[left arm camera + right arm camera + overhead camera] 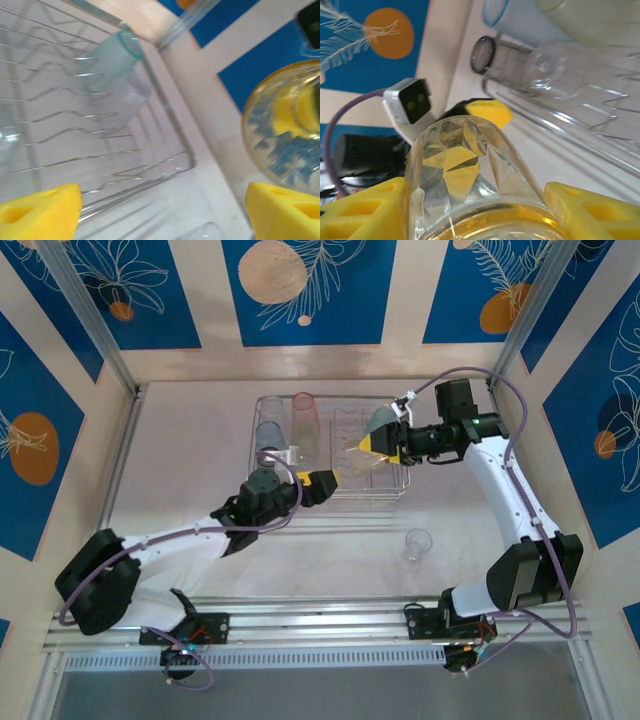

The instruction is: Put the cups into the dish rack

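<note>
The dish rack (340, 490) stands at the table's middle back, with a clear cup (270, 408), a pink cup (303, 415), a smoky grey cup (267, 436) and a teal cup (381, 420) in it. My right gripper (378, 446) hangs over the rack's right half, shut on an amber cup (358, 462), whose faceted wall (470, 165) sits between the yellow fingers (365, 210). My left gripper (325, 480) is open at the rack's near edge, close beside that cup (287, 125), with nothing between its fingers (42, 210). The teal cup (112, 57) lies tilted on the rack wires (150, 170).
One clear cup (417, 543) stands alone on the table, right of centre, between the rack and the right arm's base. The enclosure's walls and frame posts close in the back and both sides. Both arm bases sit on the rail at the near edge.
</note>
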Robot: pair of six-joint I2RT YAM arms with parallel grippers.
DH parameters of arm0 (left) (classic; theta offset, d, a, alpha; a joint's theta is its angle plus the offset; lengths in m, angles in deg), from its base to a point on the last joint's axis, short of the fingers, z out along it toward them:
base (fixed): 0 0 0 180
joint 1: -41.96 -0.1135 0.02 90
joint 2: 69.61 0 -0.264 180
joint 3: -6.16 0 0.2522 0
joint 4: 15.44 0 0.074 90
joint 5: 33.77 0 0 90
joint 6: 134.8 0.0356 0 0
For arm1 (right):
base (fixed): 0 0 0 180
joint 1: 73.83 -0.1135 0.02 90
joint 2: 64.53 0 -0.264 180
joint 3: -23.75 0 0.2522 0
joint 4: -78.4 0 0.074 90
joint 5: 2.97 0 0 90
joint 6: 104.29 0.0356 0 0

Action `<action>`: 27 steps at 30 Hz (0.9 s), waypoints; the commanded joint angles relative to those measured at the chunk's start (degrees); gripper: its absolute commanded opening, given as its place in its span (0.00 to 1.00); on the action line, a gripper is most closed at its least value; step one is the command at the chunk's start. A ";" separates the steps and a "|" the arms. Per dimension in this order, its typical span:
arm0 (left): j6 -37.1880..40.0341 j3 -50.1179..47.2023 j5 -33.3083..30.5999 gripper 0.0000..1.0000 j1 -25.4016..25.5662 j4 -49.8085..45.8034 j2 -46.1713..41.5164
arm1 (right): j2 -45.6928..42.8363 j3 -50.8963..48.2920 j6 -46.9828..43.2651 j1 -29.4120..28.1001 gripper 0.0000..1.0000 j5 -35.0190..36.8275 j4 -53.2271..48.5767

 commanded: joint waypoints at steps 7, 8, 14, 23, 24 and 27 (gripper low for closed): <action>14.44 0.38 -12.18 0.92 -0.13 -22.11 -11.23 | 5.58 6.22 -4.32 -0.99 0.00 29.64 -14.19; 15.36 0.08 -12.86 0.93 -0.13 -22.72 -12.31 | 6.79 6.90 -4.56 -1.35 0.00 32.12 -14.98; 17.04 -1.36 -15.90 0.96 -0.12 -25.07 -16.43 | 13.89 10.74 -6.40 -4.20 0.00 42.48 -16.66; 16.88 -3.30 -17.82 0.96 -0.11 -26.24 -19.25 | 24.45 19.86 -8.33 -7.48 0.00 52.12 -18.03; 16.96 -3.39 -18.03 0.96 -0.10 -26.44 -19.48 | 25.64 20.74 -8.60 -7.93 0.00 53.58 -18.39; 17.30 -3.72 -18.64 0.96 -0.20 -27.31 -20.56 | 28.74 21.97 -9.15 -9.61 0.00 58.30 -18.68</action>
